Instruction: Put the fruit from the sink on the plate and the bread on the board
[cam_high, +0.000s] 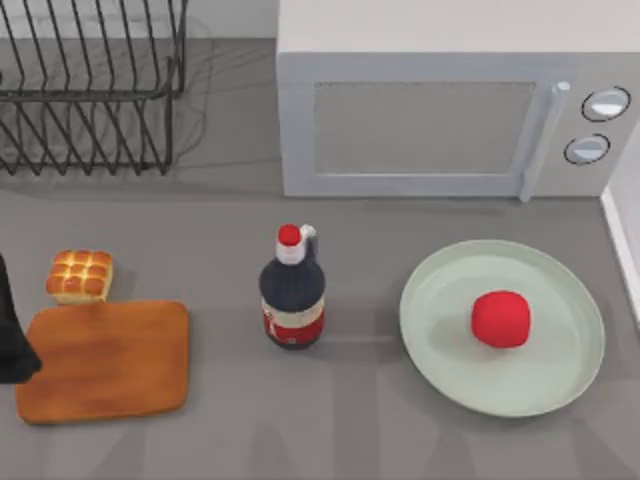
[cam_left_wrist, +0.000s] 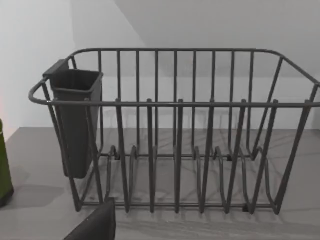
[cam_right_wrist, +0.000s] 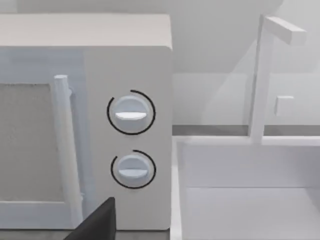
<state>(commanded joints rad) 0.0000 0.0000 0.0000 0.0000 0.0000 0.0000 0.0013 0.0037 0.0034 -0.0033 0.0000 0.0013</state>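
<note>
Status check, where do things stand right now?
Left arm parked at table's left edge. Fruit on plate. Bread beside board, not on it. Nothing blocking.

One red fruit (cam_high: 501, 319), one green plate (cam_high: 502, 327), one bread (cam_high: 79, 276), one wooden board (cam_high: 104, 360), one dark bottle (cam_high: 291, 291), one microwave (cam_high: 450, 110) with two knobs, one wire rack (cam_high: 92, 85), one sink (cam_right_wrist: 250, 190).

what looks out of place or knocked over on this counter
Nothing is spilled or tipped. The bottle stands upright and the fruit sits on the plate. Only the bread is off its spot, beside the board rather than on it.
</note>
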